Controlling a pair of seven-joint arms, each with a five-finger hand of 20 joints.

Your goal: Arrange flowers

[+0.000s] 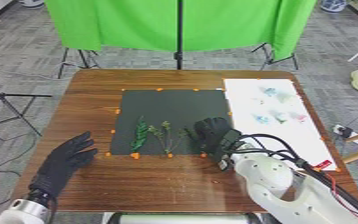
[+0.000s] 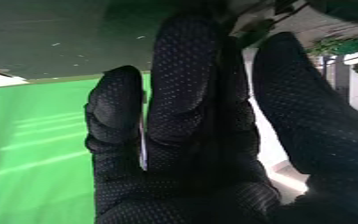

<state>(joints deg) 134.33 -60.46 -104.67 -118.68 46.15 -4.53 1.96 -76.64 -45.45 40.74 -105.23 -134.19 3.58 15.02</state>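
In the head view my right hand [image 1: 213, 134] is over the lower right part of the dark mat [image 1: 162, 107], its fingers extended. A dark green leafy stem [image 1: 140, 135] and a thin branching sprig [image 1: 167, 137] lie on the mat to its left. Seen from the right wrist, my right hand [image 2: 182, 85] has straight fingers and the thumb apart; dark plant stems [image 2: 257, 27] show beyond the fingertips. Whether the hand touches them is unclear. My left hand [image 1: 69, 156] hovers open left of the mat. Pale small flowers [image 1: 270, 91] lie on the white sheet [image 1: 246, 100].
The brown table [image 1: 95, 100] extends around the mat, which has orange markers along its edges. A red tag [image 1: 324, 164] is near the right forearm. Behind the table hangs a green cloth [image 1: 122, 25] with a black stand.
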